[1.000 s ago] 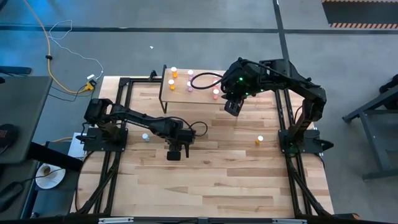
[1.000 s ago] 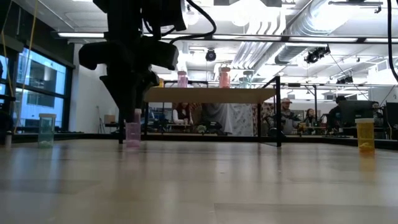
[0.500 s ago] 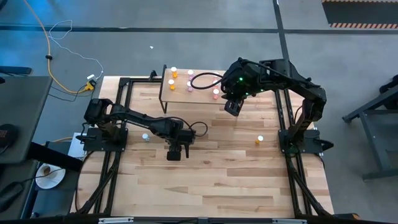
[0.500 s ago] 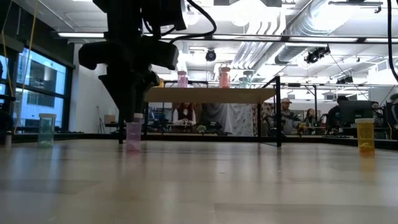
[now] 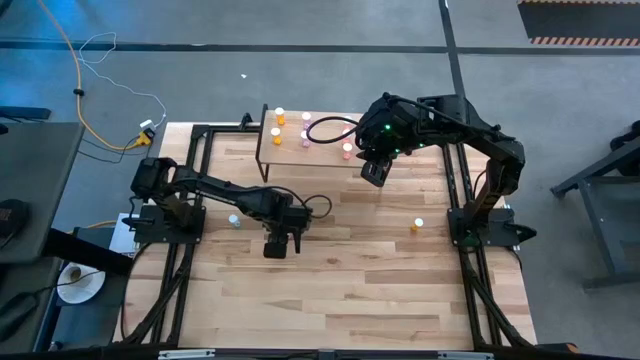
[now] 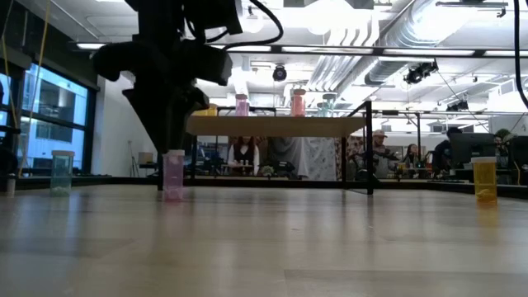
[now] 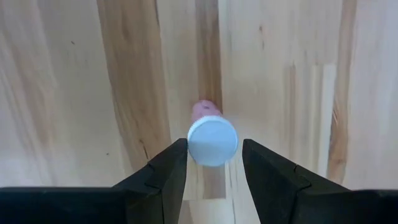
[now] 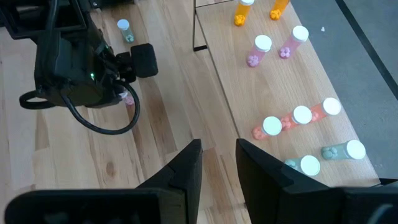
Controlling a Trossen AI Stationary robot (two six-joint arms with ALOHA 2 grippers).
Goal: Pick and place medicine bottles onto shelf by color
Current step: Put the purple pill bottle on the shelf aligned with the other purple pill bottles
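Observation:
A pink medicine bottle point(image 7: 205, 112) with a white cap point(image 7: 212, 141) stands upright on the tabletop, left of centre. My left gripper point(image 7: 213, 158) points straight down over it, open, one finger on each side of the cap. One finger stands very close to the cap; I see no grip. In the low view the bottle point(image 6: 173, 175) has its base on the wood under that gripper point(image 6: 173, 144). My right gripper point(image 5: 372, 176) hangs high by the near right end of the shelf point(image 5: 300, 150), slightly open and holding nothing. Orange, pink, red and teal bottles stand on the shelf point(image 8: 249, 93).
A teal bottle point(image 5: 233, 220) stands loose on the table near the left arm's base. An orange bottle point(image 5: 418, 226) stands loose at the right. Black frame rails run along both table sides. The near half of the table is bare wood.

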